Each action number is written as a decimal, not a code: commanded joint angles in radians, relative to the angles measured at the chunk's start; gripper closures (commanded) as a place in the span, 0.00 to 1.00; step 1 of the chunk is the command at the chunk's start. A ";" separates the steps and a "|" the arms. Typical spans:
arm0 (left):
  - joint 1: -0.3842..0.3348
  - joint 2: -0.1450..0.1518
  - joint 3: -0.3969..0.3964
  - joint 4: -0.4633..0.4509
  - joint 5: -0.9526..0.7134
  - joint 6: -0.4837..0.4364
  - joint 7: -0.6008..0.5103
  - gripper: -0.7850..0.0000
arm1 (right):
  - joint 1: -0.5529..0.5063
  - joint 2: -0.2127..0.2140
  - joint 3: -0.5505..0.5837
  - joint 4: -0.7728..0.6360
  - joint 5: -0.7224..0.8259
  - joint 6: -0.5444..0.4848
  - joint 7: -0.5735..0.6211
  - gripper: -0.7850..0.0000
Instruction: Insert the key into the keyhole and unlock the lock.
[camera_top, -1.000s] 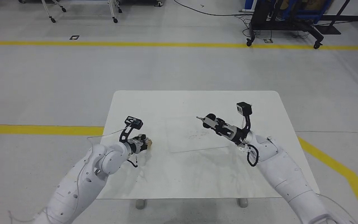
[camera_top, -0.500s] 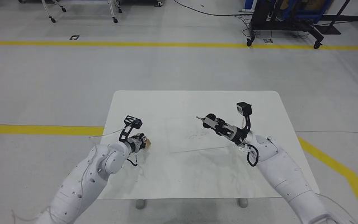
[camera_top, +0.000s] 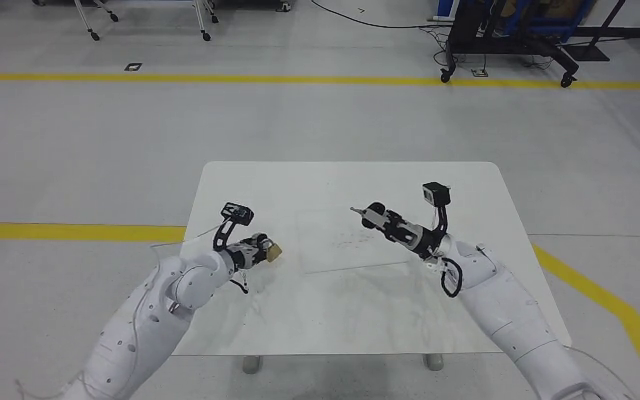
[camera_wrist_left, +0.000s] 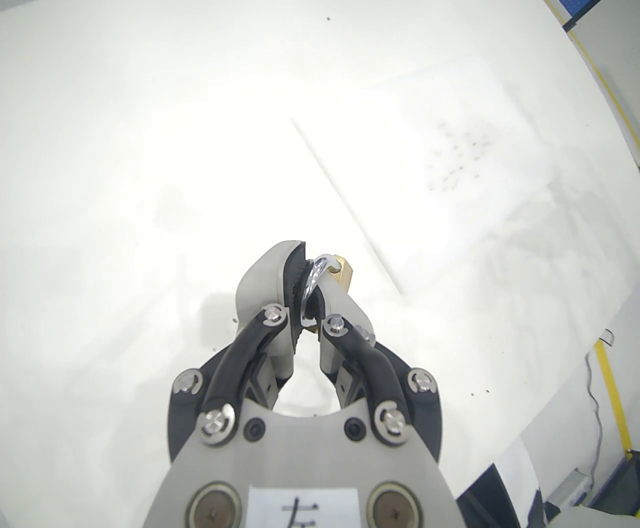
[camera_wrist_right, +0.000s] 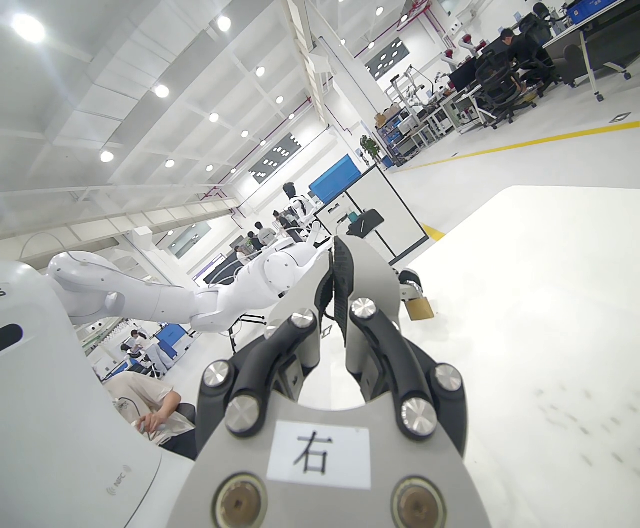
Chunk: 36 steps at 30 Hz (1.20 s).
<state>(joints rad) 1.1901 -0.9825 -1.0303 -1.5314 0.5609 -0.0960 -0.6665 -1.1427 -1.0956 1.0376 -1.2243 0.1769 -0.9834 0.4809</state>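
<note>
Over the near left part of the white table (camera_top: 330, 310), my left gripper (camera_wrist_left: 312, 265) has its 2 fingers clamped on the silver shackle of the brass padlock (camera_wrist_left: 345, 274), whose body pokes out past the fingertips. Farther out, right of the table's middle, my right gripper (camera_top: 368, 214) is pinched closed on the key (camera_top: 354, 210). The key's thin tip points toward the left side, well apart from the padlock.

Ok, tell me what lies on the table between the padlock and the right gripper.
A thin, clear plastic sheet: in the top view, it lies on the table between the padlock, held by the left gripper, and the right gripper.
</note>
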 joint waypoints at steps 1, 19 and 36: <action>-0.022 -0.006 -0.014 0.027 -0.214 -0.034 -0.084 1.00 | 0.004 -0.009 -0.010 -0.008 0.013 0.016 -0.043 1.00; -0.192 -0.072 0.010 0.293 -1.176 0.162 -0.560 1.00 | 0.026 -0.046 -0.048 -0.006 0.007 0.057 -0.179 1.00; -0.469 -0.226 0.204 0.792 -1.504 0.216 -0.738 1.00 | 0.061 -0.103 -0.125 0.001 -0.117 0.114 -0.264 1.00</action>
<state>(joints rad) 0.7258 -1.2050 -0.8285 -0.7508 -0.9419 0.1229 -1.4007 -1.0824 -1.1960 0.9145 -1.2246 0.0714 -0.8745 0.2253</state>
